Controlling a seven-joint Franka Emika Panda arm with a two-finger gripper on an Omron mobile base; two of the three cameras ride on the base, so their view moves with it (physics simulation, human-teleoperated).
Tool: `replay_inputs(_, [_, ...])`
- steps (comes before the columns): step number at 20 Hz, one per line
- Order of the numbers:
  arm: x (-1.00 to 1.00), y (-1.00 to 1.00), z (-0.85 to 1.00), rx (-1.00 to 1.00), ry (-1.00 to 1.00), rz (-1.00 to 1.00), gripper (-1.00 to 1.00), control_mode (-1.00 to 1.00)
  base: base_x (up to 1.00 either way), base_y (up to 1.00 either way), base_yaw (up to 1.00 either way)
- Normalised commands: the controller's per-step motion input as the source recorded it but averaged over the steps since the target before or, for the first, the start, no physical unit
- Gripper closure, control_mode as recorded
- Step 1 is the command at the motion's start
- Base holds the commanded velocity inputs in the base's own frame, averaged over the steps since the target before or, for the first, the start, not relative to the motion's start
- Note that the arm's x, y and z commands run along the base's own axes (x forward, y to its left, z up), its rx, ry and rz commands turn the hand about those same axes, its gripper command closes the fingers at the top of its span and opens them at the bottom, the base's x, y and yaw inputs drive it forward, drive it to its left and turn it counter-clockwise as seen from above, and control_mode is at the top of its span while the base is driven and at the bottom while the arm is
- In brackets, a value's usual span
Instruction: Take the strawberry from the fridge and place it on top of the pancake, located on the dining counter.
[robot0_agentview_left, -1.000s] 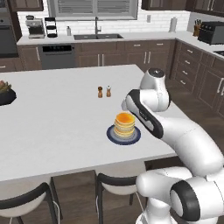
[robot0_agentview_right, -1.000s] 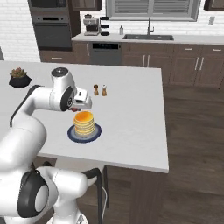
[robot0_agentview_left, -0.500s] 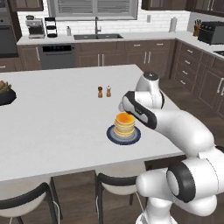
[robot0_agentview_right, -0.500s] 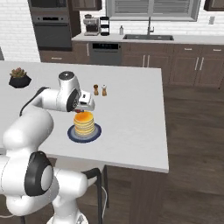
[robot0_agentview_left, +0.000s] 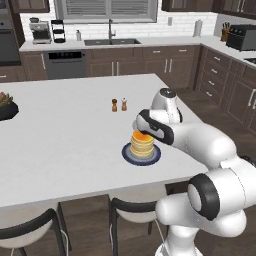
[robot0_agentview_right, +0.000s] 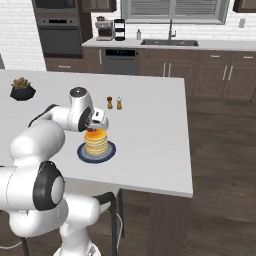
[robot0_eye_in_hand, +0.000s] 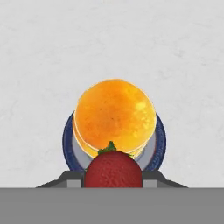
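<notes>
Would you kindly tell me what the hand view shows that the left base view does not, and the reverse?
Hand view alone: the strawberry held between the fingers, just above the near edge of the pancake.
Left base view alone: the salt and pepper shakers, a dark bowl at the counter's far left, the chairs, and the sink wall.
Both: the pancake, its dark blue plate, and the white dining counter.

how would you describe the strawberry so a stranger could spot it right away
On the big white dining counter, find the stack of orange-tan pancake on a dark blue plate. The strawberry sits pinched in the gripper just above it: tiny, bright red, green-capped.
</notes>
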Motion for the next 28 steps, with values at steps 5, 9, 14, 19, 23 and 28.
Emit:
replay_inputs(5, [0.14,0.00,-0.12,0.00,0.00,0.00,1.00,-1.00,0.00,0.00,0.00])
replay_inputs(9, [0.17,0.01,-0.15,0.00,0.00,0.00,1.00,-1.00,0.00,0.00,0.00])
replay_inputs(14, [0.18,0.02,-0.14,0.00,0.00,0.00,1.00,-1.00,0.00,0.00,0.00])
replay_inputs(19, [0.08,0.06,-0.17,0.00,0.00,0.00,1.00,-1.00,0.00,0.00,0.00])
replay_inputs(23, [0.06,0.03,-0.18,0.00,0.00,0.00,1.00,-1.00,0.00,0.00,0.00])
replay_inputs(28, [0.04,0.00,-0.11,0.00,0.00,0.00,1.00,-1.00,0.00,0.00,0.00])
